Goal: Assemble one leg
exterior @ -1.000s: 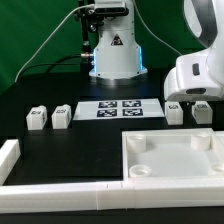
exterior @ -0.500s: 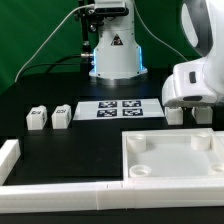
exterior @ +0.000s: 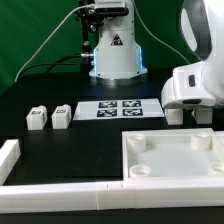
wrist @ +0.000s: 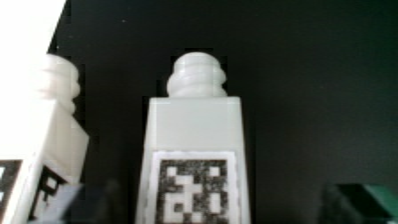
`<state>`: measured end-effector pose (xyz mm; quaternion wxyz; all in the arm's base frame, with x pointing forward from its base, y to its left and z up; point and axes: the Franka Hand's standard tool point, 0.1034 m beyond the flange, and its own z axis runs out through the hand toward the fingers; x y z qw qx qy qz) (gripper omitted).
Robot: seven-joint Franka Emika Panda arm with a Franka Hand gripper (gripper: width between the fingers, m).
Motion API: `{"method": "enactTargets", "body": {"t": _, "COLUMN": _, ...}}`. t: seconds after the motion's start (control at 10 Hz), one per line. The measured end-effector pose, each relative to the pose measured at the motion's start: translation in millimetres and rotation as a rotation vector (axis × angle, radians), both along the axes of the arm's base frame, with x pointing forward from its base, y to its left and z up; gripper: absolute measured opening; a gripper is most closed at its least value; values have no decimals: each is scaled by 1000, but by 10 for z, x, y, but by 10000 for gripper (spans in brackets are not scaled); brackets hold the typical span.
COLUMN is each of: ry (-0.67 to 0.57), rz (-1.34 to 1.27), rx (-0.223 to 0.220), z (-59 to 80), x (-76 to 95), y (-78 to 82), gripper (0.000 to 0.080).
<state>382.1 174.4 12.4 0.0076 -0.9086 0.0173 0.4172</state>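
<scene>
Hanging low off the exterior view's right of the marker board, the arm's white wrist housing sits just above two legs lying side by side. Wrist view: one leg lies flat, knob end at the top of the view, tag facing the camera, between the fingertips of the gripper. The claw is spread. One dark, blurred tip stands clear of the leg, the other is close, contact unclear. A second leg lies just beside it. Two more legs lie off the board's opposite side. The holed panel lies nearer the camera than the board.
</scene>
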Motion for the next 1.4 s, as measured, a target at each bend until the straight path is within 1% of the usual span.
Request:
{"method": "enactTargets", "body": {"t": 0.1, "ry": 0, "rz": 0, "rx": 0, "z": 0, "x": 0, "y": 0, "gripper": 426}}
{"method": "enactTargets", "body": {"t": 0.2, "ry": 0, "rz": 0, "rx": 0, "z": 0, "x": 0, "y": 0, "gripper": 426}}
{"method": "enactTargets", "body": {"t": 0.3, "ry": 0, "rz": 0, "rx": 0, "z": 0, "x": 0, "y": 0, "gripper": 288}}
{"method": "enactTargets", "body": {"t": 1.0, "ry": -1, "rz": 0, "rx": 0, "z": 4, "x": 6, "y": -1, "gripper": 290}}
{"method": "enactTargets", "body": {"t": 1.1, "ry": -8, "rz": 14, "rx": 11, "z": 104, "x": 85, "y": -27, "gripper": 290}}
{"method": "enactTargets", "body": {"t": 1.2, "ry": -48, "rz": 26, "rx": 37, "z": 318, "x": 241, "y": -72, "gripper": 290}}
{"method": "enactTargets", "body": {"t": 1.3, "ry": -46, "rz": 43, "rx": 61, "z": 559, "x": 333, "y": -149, "gripper": 291}}
{"method": "enactTargets", "body": {"t": 1.4, "ry": -76, "rz": 52, "rx": 88, "z": 720, "x": 470, "y": -224, "gripper": 291}}
